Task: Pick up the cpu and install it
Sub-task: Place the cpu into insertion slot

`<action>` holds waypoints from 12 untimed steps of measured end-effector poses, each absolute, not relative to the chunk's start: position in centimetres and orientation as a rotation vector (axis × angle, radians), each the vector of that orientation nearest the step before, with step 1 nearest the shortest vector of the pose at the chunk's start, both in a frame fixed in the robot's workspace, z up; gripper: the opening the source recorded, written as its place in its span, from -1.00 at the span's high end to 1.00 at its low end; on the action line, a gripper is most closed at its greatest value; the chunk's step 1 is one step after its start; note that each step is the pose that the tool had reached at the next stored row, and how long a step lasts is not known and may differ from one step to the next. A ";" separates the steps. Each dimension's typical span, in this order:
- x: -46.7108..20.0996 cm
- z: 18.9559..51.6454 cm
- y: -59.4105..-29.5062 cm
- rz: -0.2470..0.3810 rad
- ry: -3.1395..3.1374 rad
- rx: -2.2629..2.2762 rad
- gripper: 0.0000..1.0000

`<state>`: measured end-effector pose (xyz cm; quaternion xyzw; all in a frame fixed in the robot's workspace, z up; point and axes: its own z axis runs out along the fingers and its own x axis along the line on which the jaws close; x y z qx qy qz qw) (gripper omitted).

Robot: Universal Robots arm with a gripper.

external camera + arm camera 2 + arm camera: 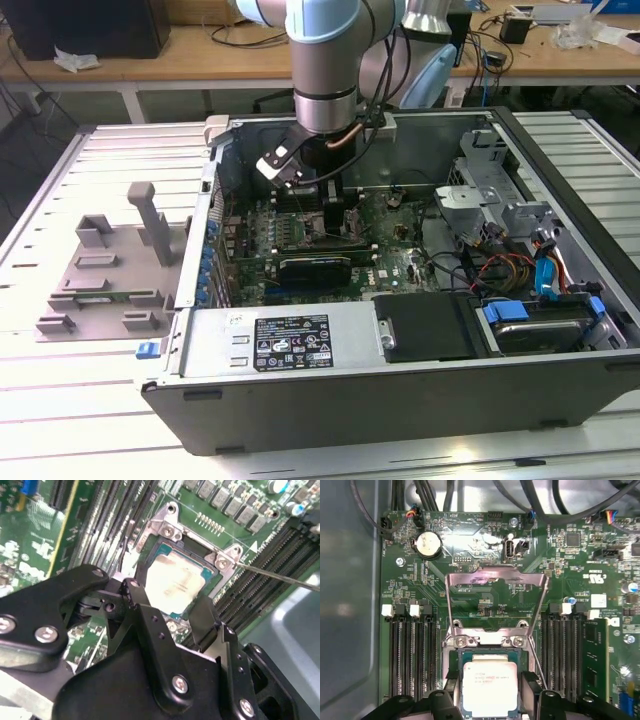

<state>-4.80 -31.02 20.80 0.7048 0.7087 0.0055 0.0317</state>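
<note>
In the exterior view, the arm (325,70) is positioned inside the open computer case (400,400), which lies on the tabletop (60,420). The tool (318,195) is located just above the motherboard (395,262). A grey tray (105,270) is placed on the tabletop beside the case, at the exterior view's left.

In the second wrist view, the cpu (175,580) is seated flat within the socket (166,529) and is flanked on two opposite edges by the tool (170,602). Whether the cpu is clamped or released cannot be told.

In the first wrist view, the cpu (490,687) is shown in the socket between two banks of memory slots (412,655). The load plate (495,580) is hinged open at one end of the socket.
</note>
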 end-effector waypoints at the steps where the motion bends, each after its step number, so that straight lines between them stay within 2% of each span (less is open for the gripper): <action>1: -4.8 21.1 -31.0 0.017 2.183 2.171 -0.20; 8: -4.8 21.7 -31.0 0.017 2.182 2.170 -0.18; 9: -4.8 21.7 -31.0 0.017 2.182 2.170 -0.04; 10: -4.8 21.7 -31.0 0.017 2.182 2.171 -0.04; 12: -4.8 21.7 -31.0 0.017 2.182 2.170 0.21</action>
